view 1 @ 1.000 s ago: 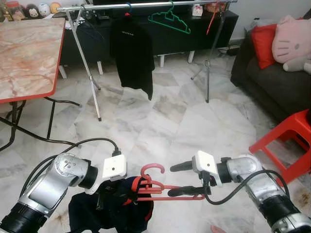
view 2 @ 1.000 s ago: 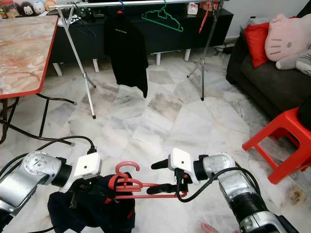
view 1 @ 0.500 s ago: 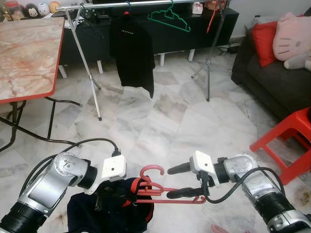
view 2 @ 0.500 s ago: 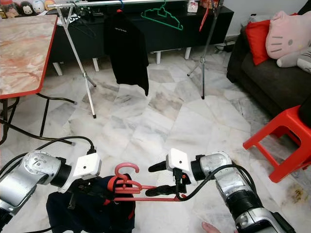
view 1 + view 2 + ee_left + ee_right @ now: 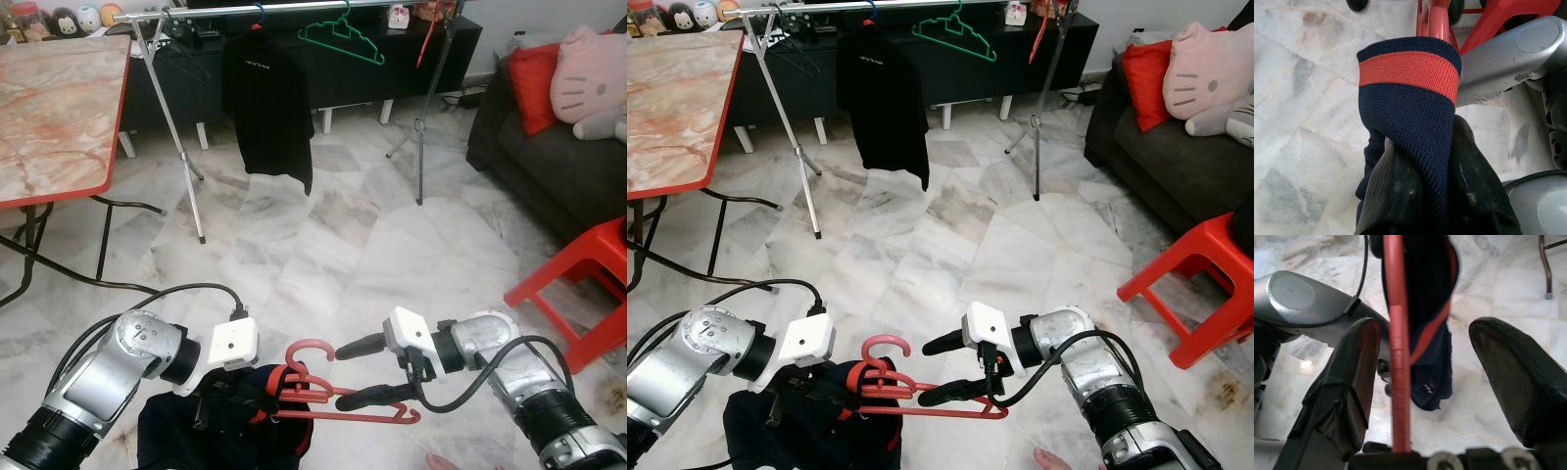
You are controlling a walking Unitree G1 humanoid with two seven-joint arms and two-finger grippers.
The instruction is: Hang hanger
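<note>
Hanger: one red plastic hanger (image 5: 333,399) low over the white marble floor (image 5: 323,245), between both arms, hook up toward the left end effector (image 5: 230,406). Left end effector clamped on a navy knit garment with an orange stripe (image 5: 1410,93), cloth pinched between its black fingers (image 5: 1396,196); hanger just beside the cloth. Right end effector (image 5: 940,367) spread wide, one finger above the hanger's red bar (image 5: 1397,342), the other beside it with a gap between; bar in the gap, not gripped. Silver clothes rack (image 5: 186,147) well apart, at the back, carrying a black shirt (image 5: 266,108) and a green wire hanger (image 5: 343,39). Marble-top surface with red edge (image 5: 59,117) at far left, red plastic stool (image 5: 578,284) and dark sofa (image 5: 549,166) at right.
</note>
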